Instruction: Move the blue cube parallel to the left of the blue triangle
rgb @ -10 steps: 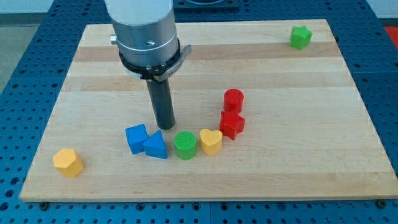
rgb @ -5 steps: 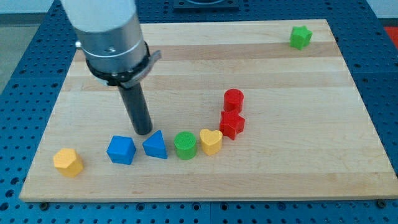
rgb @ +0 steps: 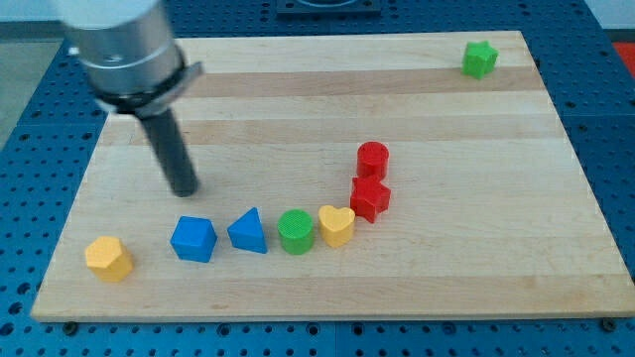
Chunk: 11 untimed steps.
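Toward the view's lower left of the wooden bench, the blue cube sits just left of the blue triangle, the two apart with a small gap and roughly level with each other. My tip rests on the board above the cube, a little toward the view's top and slightly left of it, not touching it or any other block. Right of the triangle comes a green cylinder, then a yellow heart just beside it, and the row bends upward into a red block of uneven, star-like outline with a red cylinder right above it; whether those neighbours touch is hard to tell. A yellow block, its shape roughly hexagonal, lies near the lower left corner, well apart from the cube. A green block stands alone at the far upper right; its exact shape is too small to make out. No containers are on the bench. The arm's upper body is blurred and cut off by the view's top edge. This arm has no jaws, only the dark rod.
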### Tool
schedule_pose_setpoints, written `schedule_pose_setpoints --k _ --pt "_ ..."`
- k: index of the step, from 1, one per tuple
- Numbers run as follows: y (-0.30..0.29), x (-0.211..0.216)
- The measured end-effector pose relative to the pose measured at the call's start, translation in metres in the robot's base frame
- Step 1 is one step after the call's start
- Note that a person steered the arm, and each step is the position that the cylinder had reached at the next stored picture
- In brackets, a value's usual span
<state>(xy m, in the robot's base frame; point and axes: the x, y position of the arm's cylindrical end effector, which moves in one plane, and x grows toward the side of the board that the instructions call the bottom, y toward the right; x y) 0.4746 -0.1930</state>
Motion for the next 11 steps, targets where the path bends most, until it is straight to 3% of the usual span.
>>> schedule_pose_setpoints --k 1,2,3,5,7,9,10,11 --pt "-0.033 0.001" --pt "-0.101 0.005" --pt "-0.112 0.01" --pt "-0.111 0.133" --pt "-0.102 0.143" --pt "0.02 0.143" --pt "0.027 0.143" --pt "0.08 0.14"
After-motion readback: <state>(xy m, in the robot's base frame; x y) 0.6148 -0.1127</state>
